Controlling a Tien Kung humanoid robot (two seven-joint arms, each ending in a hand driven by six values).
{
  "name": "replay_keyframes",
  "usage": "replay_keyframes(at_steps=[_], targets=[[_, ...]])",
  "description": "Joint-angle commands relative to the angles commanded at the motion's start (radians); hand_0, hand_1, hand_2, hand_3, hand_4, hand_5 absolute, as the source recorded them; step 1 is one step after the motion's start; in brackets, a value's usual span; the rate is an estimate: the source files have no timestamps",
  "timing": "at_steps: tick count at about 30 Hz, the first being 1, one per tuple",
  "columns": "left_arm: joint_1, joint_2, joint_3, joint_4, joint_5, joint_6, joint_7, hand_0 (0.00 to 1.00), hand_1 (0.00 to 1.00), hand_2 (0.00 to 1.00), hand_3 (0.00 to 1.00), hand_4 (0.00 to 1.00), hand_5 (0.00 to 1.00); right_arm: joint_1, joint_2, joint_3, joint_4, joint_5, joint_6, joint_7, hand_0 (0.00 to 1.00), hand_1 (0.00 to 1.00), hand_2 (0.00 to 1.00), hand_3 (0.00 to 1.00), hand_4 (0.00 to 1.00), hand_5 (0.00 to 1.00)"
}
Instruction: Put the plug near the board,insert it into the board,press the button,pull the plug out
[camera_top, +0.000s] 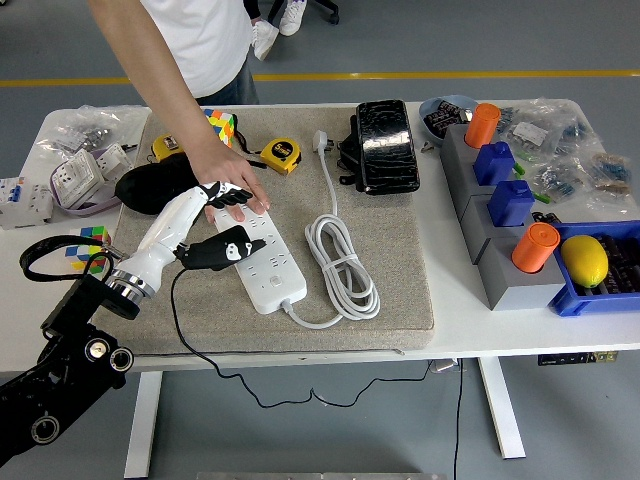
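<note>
A white power strip (268, 268) lies on the grey mat (400, 270), its white cable (342, 262) coiled to its right. My left hand (212, 228) reaches in from the lower left and is shut on a black plug (222, 250). It holds the plug at the strip's left edge, over the sockets. The plug's thin black cord (182, 322) trails off the table's near edge. A person's hand (232, 178) presses flat on the strip's far end, just beyond my fingers. My right arm is out of view.
A black case (386, 145), two tape measures (280, 155), a cube puzzle (221, 125) and a black pouch (150, 185) lie at the back of the mat. Grey blocks with orange and blue caps (500, 190) and a blue bin with a lemon (585, 260) stand to the right.
</note>
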Motion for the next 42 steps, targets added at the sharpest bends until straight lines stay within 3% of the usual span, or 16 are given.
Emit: replay_keyframes(at_steps=[1,3,6,7,12,15,20,25,42], targets=[[0.002,0.001,0.001,-0.013,-0.033,-0.016,0.012,0.108,0.102,0.198,0.666,0.652,0.048,0.0,0.001,0.001,0.0,-0.001,0.0,0.0,0.551,0.636,0.582,0.518,0.879,0.408],[0.006,0.005,0.004,-0.039,-0.054,-0.069,0.06,0.108,0.102,0.198,0.666,0.652,0.048,0.001,0.002,0.004,0.001,-0.001,0.0,0.0,0.551,0.636,0.582,0.518,0.879,0.408],[0.008,0.011,0.003,-0.064,-0.017,-0.16,0.148,0.108,0.102,0.198,0.666,0.652,0.048,0.002,0.003,0.007,0.002,-0.003,0.0,0.0,0.551,0.636,0.582,0.518,0.879,0.408],[0.008,0.014,0.003,-0.074,0.005,-0.196,0.184,0.054,0.077,0.152,0.808,0.773,0.002,0.003,0.002,0.009,0.002,-0.004,0.0,0.001,0.55,0.636,0.582,0.517,0.879,0.408],[-0.005,0.031,0.001,-0.135,0.136,-0.358,0.363,0.054,0.077,0.152,0.808,0.773,0.002,0.005,0.001,0.014,0.004,-0.008,-0.001,0.0,0.55,0.636,0.582,0.517,0.879,0.408],[-0.015,0.039,0.007,-0.16,0.175,-0.416,0.443,0.05,0.074,0.148,0.824,0.752,0.002,0.005,0.001,0.014,0.004,-0.007,-0.001,0.0,0.549,0.636,0.582,0.517,0.878,0.408],[-0.024,0.046,0.029,-0.17,0.187,-0.449,0.492,0.051,0.075,0.15,0.826,0.765,0.002,0.005,0.002,0.012,0.003,-0.006,0.0,0.0,0.549,0.636,0.581,0.517,0.878,0.408],[-0.028,0.048,0.055,-0.168,0.181,-0.465,0.506,0.052,0.075,0.151,0.815,0.772,0.002,0.006,0.001,0.013,0.003,-0.006,0.0,0.001,0.548,0.636,0.582,0.517,0.878,0.408],[-0.037,0.042,0.077,-0.134,0.183,-0.475,0.505,0.052,0.076,0.151,0.811,0.78,0.002,0.006,0.0,0.012,0.004,-0.006,-0.001,0.001,0.549,0.636,0.582,0.517,0.878,0.408]])
